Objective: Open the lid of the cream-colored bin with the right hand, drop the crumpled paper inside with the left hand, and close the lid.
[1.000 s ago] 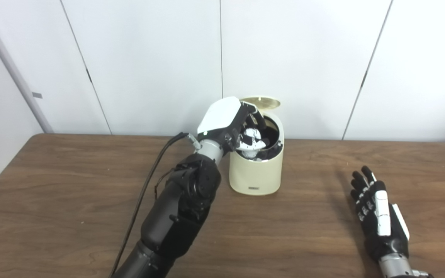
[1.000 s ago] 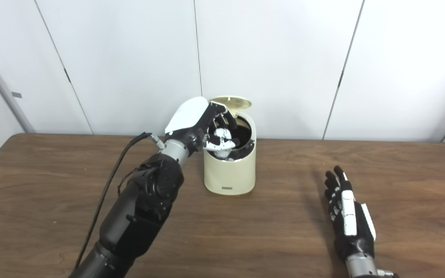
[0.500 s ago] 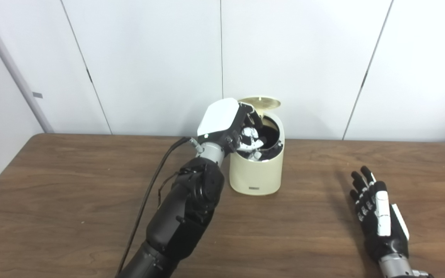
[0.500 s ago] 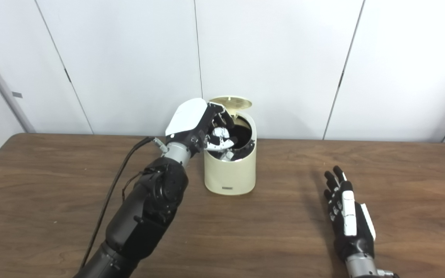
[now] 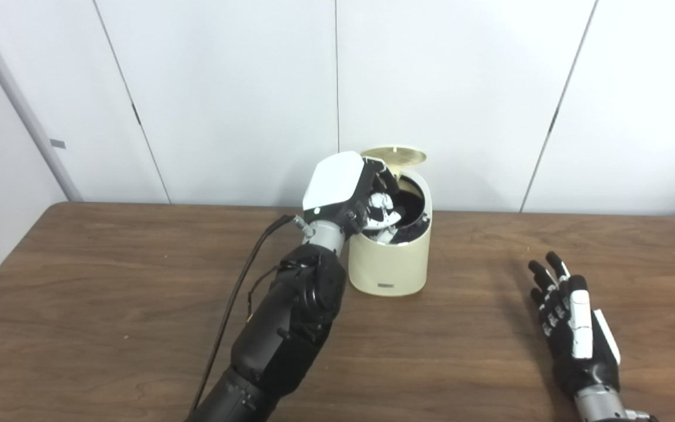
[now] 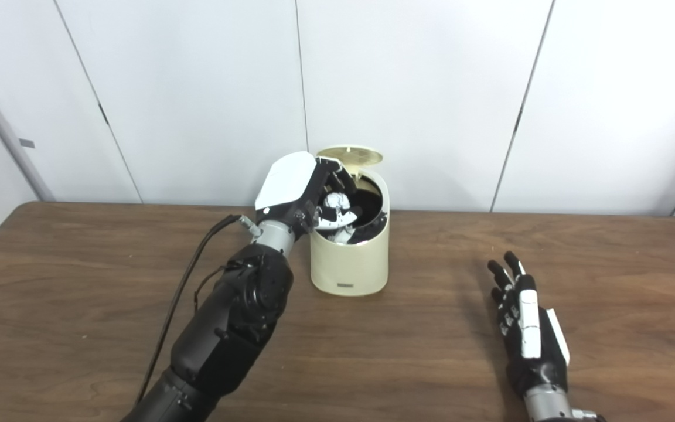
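Lid (image 5: 394,156) standing upright, keeping bin (image 5: 389,258) mouth clear. Left robot hand (image 5: 352,193) hanging over opening for drop; whether gripping paper (image 5: 382,206) or released, cannot tell. Right robot hand (image 5: 572,319) held above desk (image 5: 109,281), fingers spread, waiting to close lid.

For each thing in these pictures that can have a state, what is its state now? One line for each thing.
Lid: open, tipped up at the back of the bin.
Cream-colored bin: upright on the table, mouth uncovered.
Left hand: over the bin's mouth; whether its fingers hold the paper cannot be told.
Right hand: open, fingers apart, holding nothing, low over the table.
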